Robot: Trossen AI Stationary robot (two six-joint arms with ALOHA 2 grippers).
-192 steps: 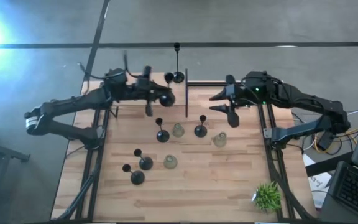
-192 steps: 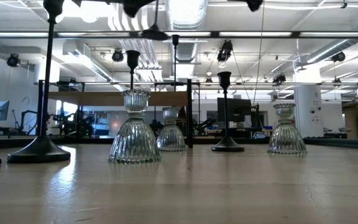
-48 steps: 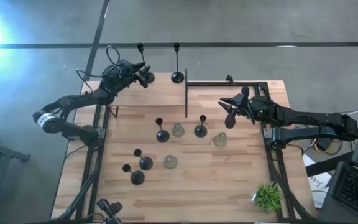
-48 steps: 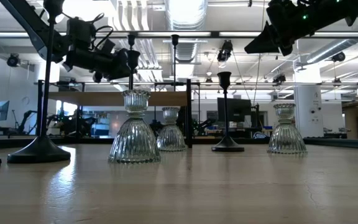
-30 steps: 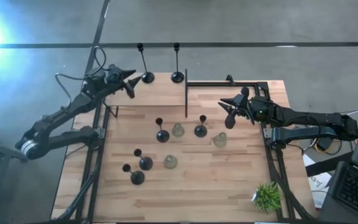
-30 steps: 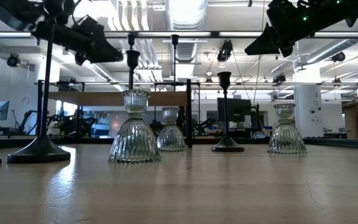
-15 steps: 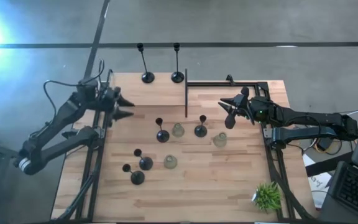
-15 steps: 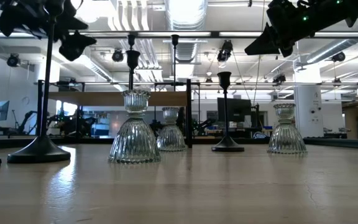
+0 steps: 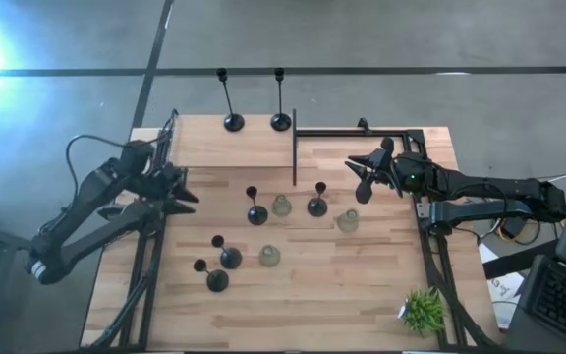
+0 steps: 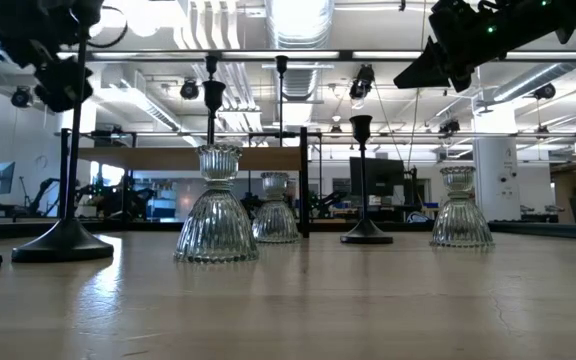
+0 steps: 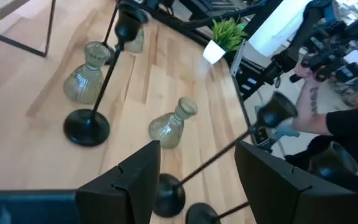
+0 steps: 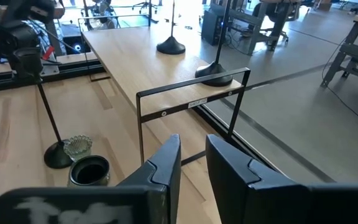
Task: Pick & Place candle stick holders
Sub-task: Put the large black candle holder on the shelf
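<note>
Two tall black candle stick holders (image 9: 232,121) (image 9: 280,121) stand on their round bases at the table's far edge. More black ones (image 9: 256,214) (image 9: 316,206) (image 9: 230,258) and three pale-green glass ones (image 9: 281,206) (image 9: 348,221) (image 9: 269,256) stand mid-table. My left gripper (image 9: 182,193) hovers open over the table's left edge, pointing toward them; in its wrist view (image 11: 197,155) nothing lies between the fingers. My right gripper (image 9: 362,179) hangs still above the right side, its fingers (image 12: 193,163) a narrow gap apart and empty.
A thin black metal frame (image 9: 295,147) stands upright near the far middle, beside the right tall holder. A small green potted plant (image 9: 423,310) sits at the near right corner. A person's arm (image 11: 309,106) shows beyond the table's near side.
My left gripper has set the left tall holder down at the far edge and swung toward the near edge along the table's left side, sinking and turning toward the table's middle. The tall holder now stands at the far edge.
</note>
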